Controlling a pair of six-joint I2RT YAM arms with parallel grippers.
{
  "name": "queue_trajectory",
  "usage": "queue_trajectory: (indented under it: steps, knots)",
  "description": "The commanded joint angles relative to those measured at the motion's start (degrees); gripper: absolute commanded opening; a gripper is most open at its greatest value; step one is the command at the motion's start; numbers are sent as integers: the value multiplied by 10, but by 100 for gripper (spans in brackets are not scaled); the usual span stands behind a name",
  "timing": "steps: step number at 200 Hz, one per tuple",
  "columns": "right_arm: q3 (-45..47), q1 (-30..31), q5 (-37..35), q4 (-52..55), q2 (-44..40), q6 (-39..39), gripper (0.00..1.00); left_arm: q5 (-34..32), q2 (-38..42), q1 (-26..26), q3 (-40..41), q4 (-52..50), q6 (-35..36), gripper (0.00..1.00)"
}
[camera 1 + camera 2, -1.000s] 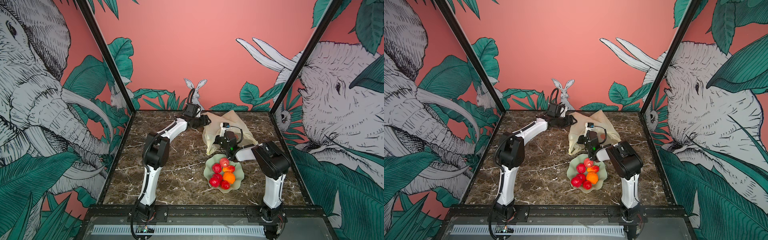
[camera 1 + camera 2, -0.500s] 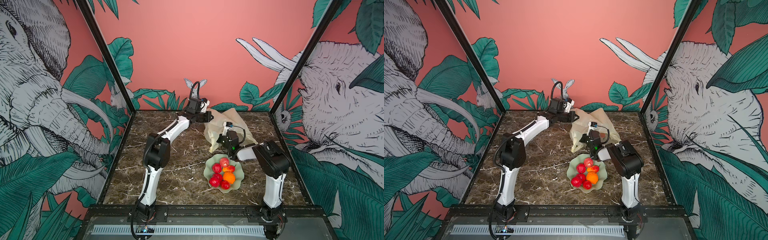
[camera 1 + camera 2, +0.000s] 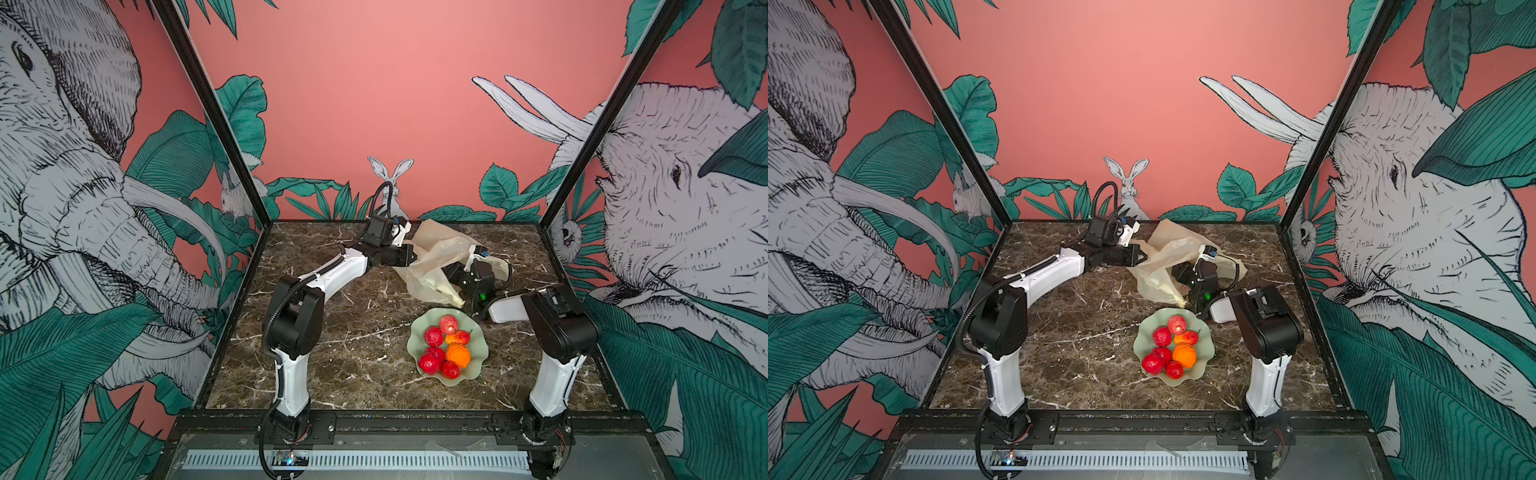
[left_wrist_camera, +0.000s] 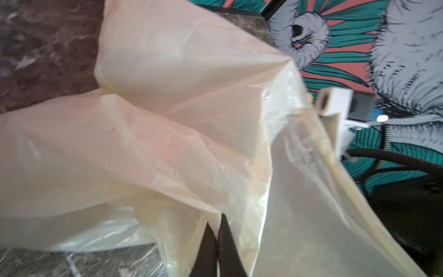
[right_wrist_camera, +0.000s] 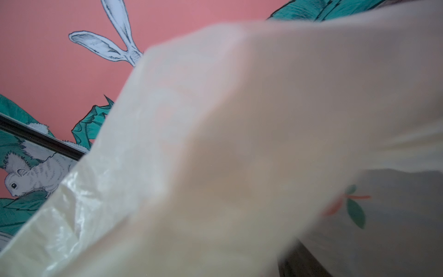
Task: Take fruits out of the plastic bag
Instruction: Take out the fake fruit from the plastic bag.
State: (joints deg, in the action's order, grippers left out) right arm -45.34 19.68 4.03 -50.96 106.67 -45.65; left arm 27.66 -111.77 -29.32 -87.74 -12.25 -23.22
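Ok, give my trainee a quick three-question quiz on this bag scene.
1. True or false: the small toy fruits in view lie in the pale green wavy-rimmed dish.
2. The left fingers pinch: A) the thin translucent cream plastic bag, B) the dish, C) an orange fruit.
3. Fill in: of bag and dish, the ___ lies nearer the pink back wall.
Key: 1 true; 2 A; 3 bag.

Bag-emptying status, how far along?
Done: seven fruits sit in the green dish. In hand: left pincer is shut on the bag; right pincer sits against it, opening unclear. Left: no fruit shows through the bag, so maybe nothing.
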Motion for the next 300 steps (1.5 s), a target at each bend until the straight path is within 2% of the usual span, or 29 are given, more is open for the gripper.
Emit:
queue_trajectory:
  steps: [1, 28, 60, 90, 114, 131, 165, 208, 224, 238, 272, 300]
  knots:
    - [-14, -11, 6, 77, -42, 6, 71, 3, 18, 16, 15, 59, -53, 0]
    - [-47, -17, 17, 168, -49, 56, 73, 24, 3, 21, 17, 78, -69, 0]
    - [-78, -23, 36, 198, -26, 76, 73, 45, -8, 20, 25, 104, -75, 0]
    - [-104, -19, 159, 82, 20, 61, 71, 62, -18, 22, 32, 114, -76, 0]
    - [-129, -8, 194, 47, 61, 46, 72, 64, -28, 22, 33, 117, -79, 0]
    - [-147, 4, 196, 45, 83, 51, 73, 64, -35, 23, 33, 118, -82, 0]
    - [-192, 19, 172, 117, 115, 75, 75, 86, -40, 28, 34, 122, -86, 0]
    - [-224, 34, 209, 103, 153, 87, 74, 92, -48, 33, 35, 127, -94, 0]
    - [-238, 41, 203, 122, 160, 99, 75, 93, -50, 38, 37, 130, -98, 0]
    - [-255, 46, 199, 161, 168, 112, 75, 93, -51, 45, 44, 136, -98, 0]
    - [-256, 50, 190, 174, 166, 130, 72, 73, -45, 73, 80, 150, -104, 0]
    - [-259, 58, 190, 199, 152, 162, 69, 61, -65, 99, 113, 200, -147, 0]
